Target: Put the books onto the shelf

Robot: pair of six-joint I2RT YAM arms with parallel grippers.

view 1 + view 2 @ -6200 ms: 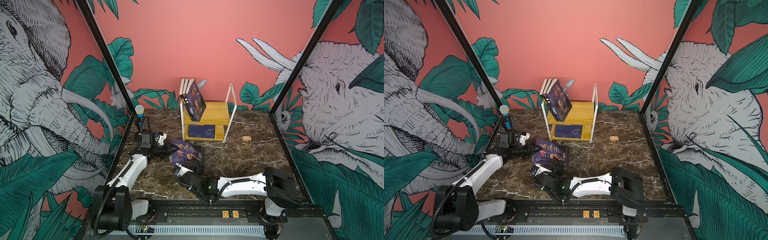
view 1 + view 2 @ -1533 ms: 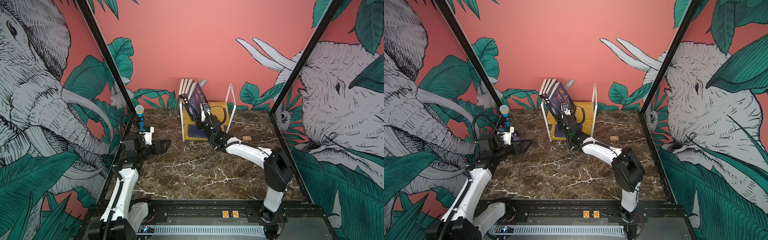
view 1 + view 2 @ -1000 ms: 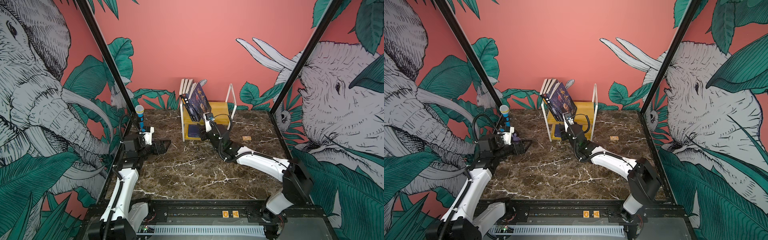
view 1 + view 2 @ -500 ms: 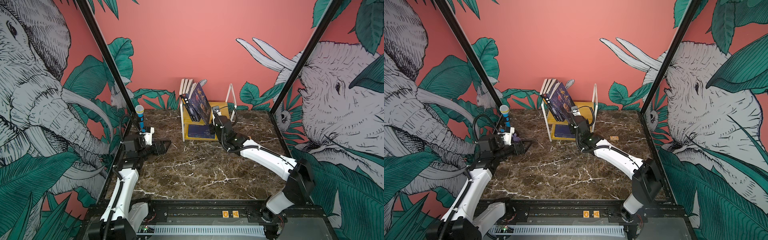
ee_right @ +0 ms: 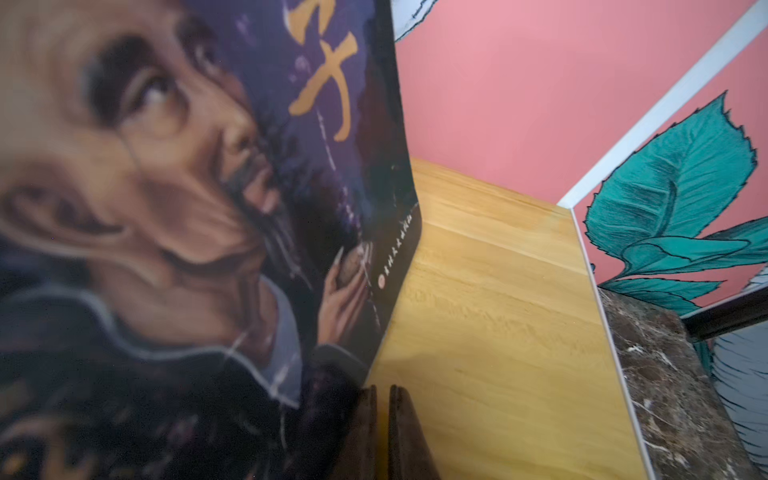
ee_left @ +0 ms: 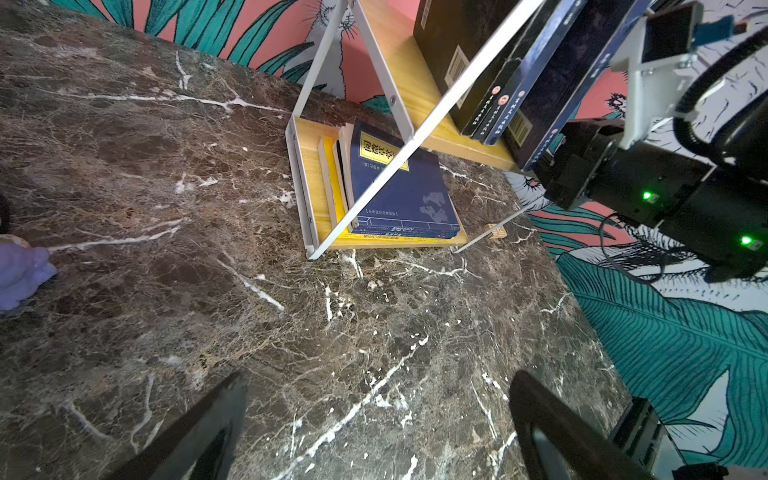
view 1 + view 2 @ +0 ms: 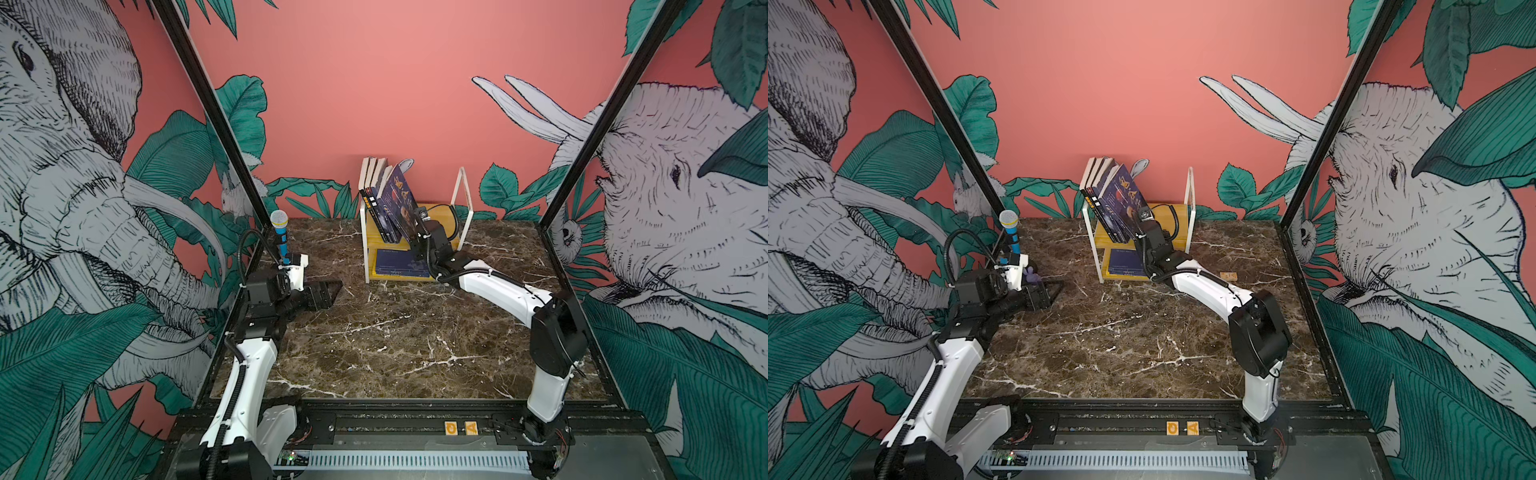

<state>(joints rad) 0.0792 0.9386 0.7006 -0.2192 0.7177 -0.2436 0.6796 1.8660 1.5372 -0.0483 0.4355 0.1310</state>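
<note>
Yellowish wood of the shelf (image 5: pixel 498 311) fills my right wrist view, where my right gripper (image 5: pixel 382 388) has its fingers pressed nearly together, empty, just beside the lower corner of the navy portrait book (image 5: pixel 208 208). That book leans with the other upright books (image 7: pixel 374 199) on the top board, a yellow-labelled navy book (image 6: pixel 399 187) lies flat on the lower board, and my left gripper (image 6: pixel 379 376) hangs spread wide over the marble table (image 7: pixel 395 332), well apart from the shelf.
</note>
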